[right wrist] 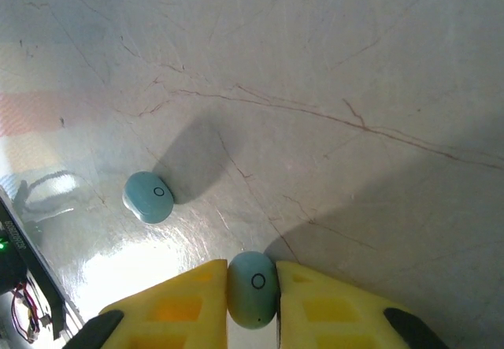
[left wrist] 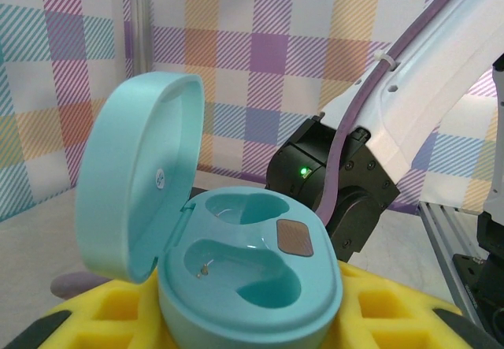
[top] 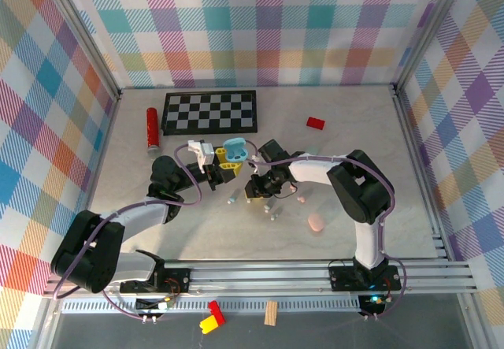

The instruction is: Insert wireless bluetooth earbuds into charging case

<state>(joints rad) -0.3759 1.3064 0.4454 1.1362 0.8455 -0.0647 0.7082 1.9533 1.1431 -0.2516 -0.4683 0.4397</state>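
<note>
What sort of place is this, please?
Likely a robot test cell, not a home: plaid panels enclose a marble-look table, and a left arm and a right arm stand on an aluminium rail at its near edge.

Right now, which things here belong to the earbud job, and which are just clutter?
Job:
- open teal case, held in the left fingers
- teal earbud, pinched in the right fingers
- loose teal earbud

Lying about:
- checkerboard
- red tube
- red block

The top camera looks down from high up. The right wrist camera looks down close at the same table [right wrist: 354, 65]. The left wrist camera looks sideways.
</note>
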